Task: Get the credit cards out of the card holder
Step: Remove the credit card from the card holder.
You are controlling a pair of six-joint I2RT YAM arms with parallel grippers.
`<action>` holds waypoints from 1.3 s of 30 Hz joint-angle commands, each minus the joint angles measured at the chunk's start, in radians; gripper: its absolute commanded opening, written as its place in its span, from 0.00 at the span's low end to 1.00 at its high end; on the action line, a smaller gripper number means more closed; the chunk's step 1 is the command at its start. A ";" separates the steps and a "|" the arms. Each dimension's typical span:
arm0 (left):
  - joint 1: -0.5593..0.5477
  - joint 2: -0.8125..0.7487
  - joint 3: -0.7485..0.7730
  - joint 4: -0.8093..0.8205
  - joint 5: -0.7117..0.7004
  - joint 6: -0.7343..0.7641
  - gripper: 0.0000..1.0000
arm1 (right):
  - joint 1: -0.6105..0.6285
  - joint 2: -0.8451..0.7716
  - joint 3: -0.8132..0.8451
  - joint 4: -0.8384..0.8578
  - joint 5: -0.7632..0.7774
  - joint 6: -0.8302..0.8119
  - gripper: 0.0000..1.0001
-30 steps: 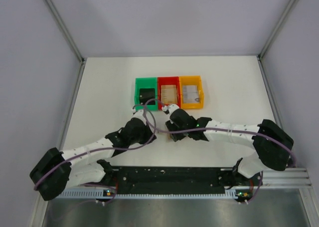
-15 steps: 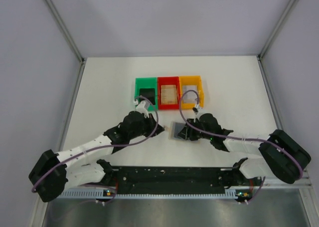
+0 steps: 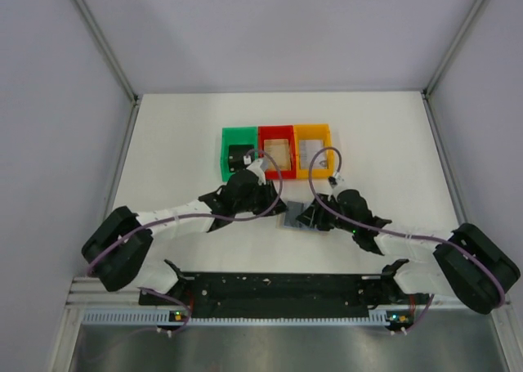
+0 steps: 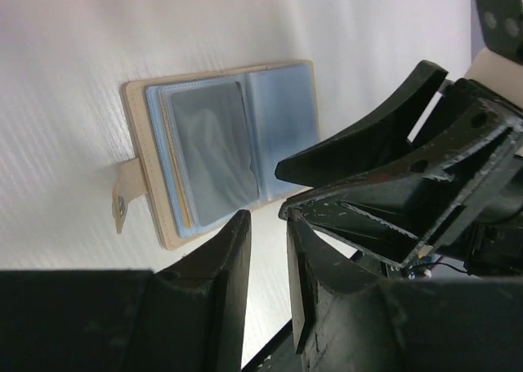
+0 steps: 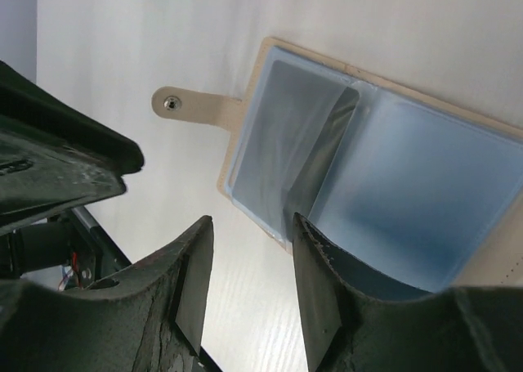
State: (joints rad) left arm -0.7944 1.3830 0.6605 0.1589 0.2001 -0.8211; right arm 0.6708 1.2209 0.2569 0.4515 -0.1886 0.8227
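Card holder (image 3: 294, 214) lies spread open and flat on the white table (image 3: 172, 143), light blue panels facing up and a tan rim showing around them. From the outer edge of one panel sticks a tan strap (image 4: 122, 194) with a snap at its tip. A grey card (image 4: 208, 153) shows through the clear sleeve of the strap-side panel; the other panel looks plain blue.

Just to the holder's left is the left gripper (image 3: 274, 209), over bare table beside the holder's edge. Its fingers (image 4: 233, 262) stand a narrow slit apart, with only white table showing between them and nothing held. Over the holder's right half is the right gripper (image 3: 308, 217), its fingers (image 5: 320, 284) parted wider and pointing at the holder's edge. Table and the holder's rim show through the gap, and it grips nothing.

Beyond the holder, on the side away from the arm bases, three bins stand touching in a row: green bin (image 3: 239, 131), red bin (image 3: 276, 129), orange bin (image 3: 314, 127). The orange one lies straight past the holder. Each has something in it, too small to make out.
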 commanded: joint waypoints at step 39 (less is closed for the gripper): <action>0.000 -0.071 -0.278 0.082 -0.158 -0.084 0.03 | -0.007 0.299 0.284 -0.048 -0.247 -0.086 0.17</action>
State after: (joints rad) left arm -0.7979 1.4277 0.4423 0.3035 0.1459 -0.8856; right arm 0.6327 1.5394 0.4698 0.4179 -0.3889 0.7631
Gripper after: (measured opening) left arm 0.009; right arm 0.164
